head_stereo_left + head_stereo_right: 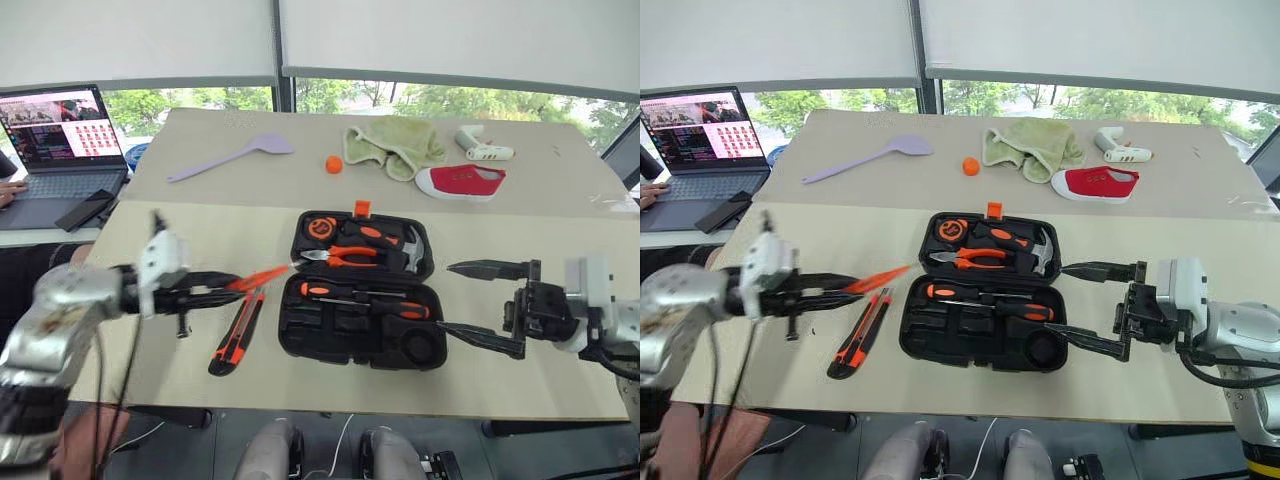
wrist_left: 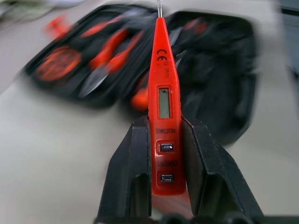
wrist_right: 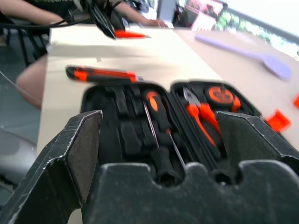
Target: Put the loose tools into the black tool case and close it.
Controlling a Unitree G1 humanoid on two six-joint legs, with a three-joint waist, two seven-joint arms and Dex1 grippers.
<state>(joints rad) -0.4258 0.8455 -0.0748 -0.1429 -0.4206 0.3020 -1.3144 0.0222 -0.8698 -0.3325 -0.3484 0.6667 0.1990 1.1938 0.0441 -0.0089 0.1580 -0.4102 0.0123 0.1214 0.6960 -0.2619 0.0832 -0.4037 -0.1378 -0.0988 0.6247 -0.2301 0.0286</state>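
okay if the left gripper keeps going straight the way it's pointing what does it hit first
Probably the open black tool case. The left gripper, its jaws shut on the slim orange tester screwdriver, aims at the case, so the tester's tip would likely arrive first; depth is unclear.

I am reading print on one item, the slim orange plastic tester screwdriver (image 2: 164, 112). Near its tip I am seeing a "CE" mark, with a line of small characters beside it that I cannot read. Its little grey display window is showing a lightning-bolt sign. Lower on the body I am making out "INDUCTANCE" above one small button and "DIRECT" above another. The open laptop's screen (image 1: 62, 125) is showing content too small to read.
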